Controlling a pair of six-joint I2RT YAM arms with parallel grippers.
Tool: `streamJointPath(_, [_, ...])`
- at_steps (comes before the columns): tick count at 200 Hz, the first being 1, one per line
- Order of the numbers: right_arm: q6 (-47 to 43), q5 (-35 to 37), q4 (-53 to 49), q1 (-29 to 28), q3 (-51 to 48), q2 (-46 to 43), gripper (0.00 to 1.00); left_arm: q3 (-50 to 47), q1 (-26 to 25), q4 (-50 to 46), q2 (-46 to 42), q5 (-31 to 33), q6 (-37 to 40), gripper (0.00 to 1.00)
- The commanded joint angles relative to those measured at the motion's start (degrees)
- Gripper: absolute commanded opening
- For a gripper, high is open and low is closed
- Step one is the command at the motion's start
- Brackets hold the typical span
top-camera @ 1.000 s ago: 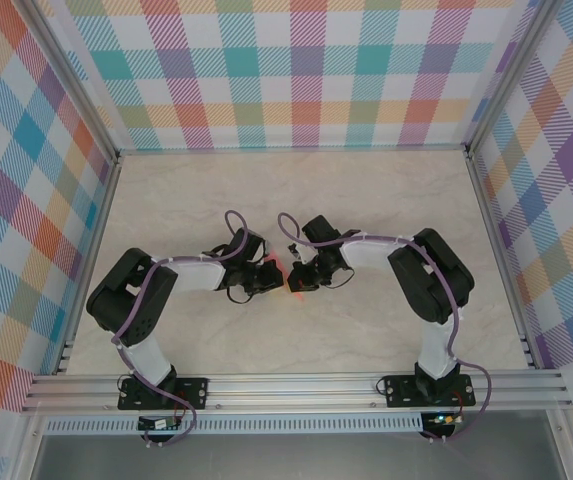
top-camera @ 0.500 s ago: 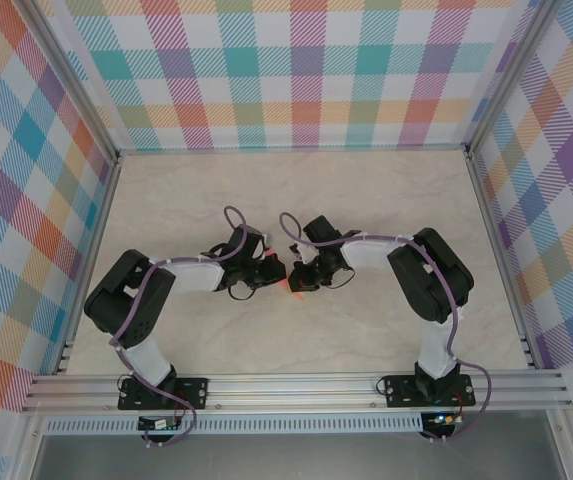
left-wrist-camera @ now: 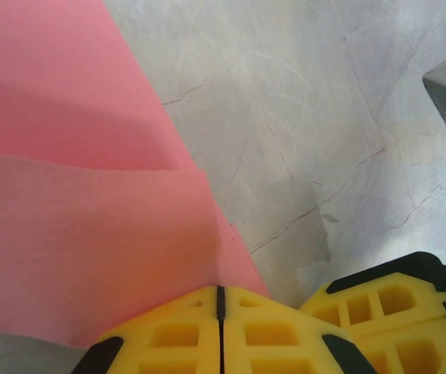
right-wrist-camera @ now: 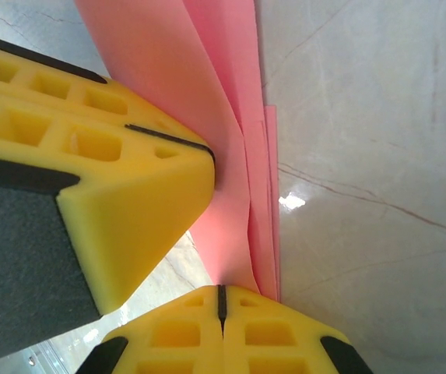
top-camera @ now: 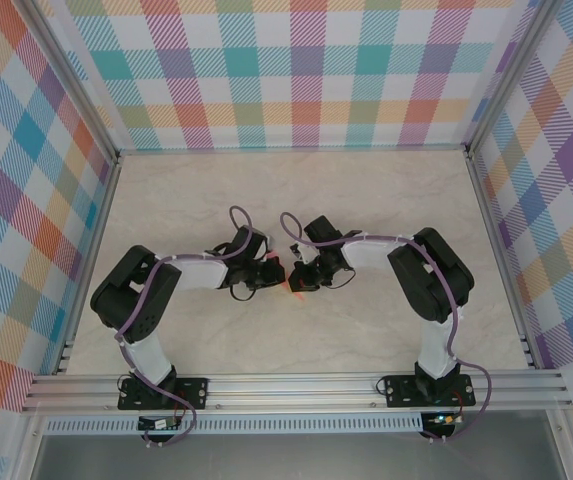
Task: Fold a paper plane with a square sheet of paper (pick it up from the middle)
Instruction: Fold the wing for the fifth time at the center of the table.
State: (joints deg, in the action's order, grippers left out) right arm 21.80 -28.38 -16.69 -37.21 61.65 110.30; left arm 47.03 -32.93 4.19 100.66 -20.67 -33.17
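Two arms meet near the middle of the pale marbled table point(top-camera: 386, 200), and between them we find the sheet of paper point(left-wrist-camera: 75, 202). Reading from the left in the overhead view, the left arm point(top-camera: 181, 272) bends inward and its left end effector point(top-camera: 270, 272) points toward the centre. In the left wrist view its yellow fingers point(left-wrist-camera: 168, 335) stand pressed together, the seam between them a thin dark line. A lower corner of the salmon-pink sheet runs into that seam, so we read this end effector as closed on the paper. The sheet spreads up and to the left from the grip, with one layer overlapping another along a slanting edge. At the centre of the overhead view a small pink sliver shows between the two black wrists; whether it touches the table we cannot tell. To the right, the right end effector point(top-camera: 302, 278) faces the left one, the two nearly touching. In the right wrist view its fingers point(right-wrist-camera: 277, 335) are likewise shut. Several thin layers of the folded sheet narrow down into their seam, so it too grips the paper. The left end effector's yellow tip sits just beside this grip, pressed against the same layers.
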Motion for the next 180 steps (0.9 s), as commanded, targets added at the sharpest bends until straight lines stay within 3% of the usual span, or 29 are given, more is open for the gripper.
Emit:
streamJointPath(1, [-1.5,6.1,-7.8,0.9,-3.4,2.7,0.0,0.7,1.5,-6.3,1.6,6.7,4.6,0.07])
streamJointPath(64, [-1.8,6.7,-8.0,1.4,-4.6,3.0,0.0,1.8,9.7,-5.7,2.3,3.0,7.8,0.08])
streamJointPath(180, [-1.8,6.7,-8.4,1.4,-4.6,3.1,0.0,3.8,22.1,-3.3,8.0,-0.5,6.1,0.09])
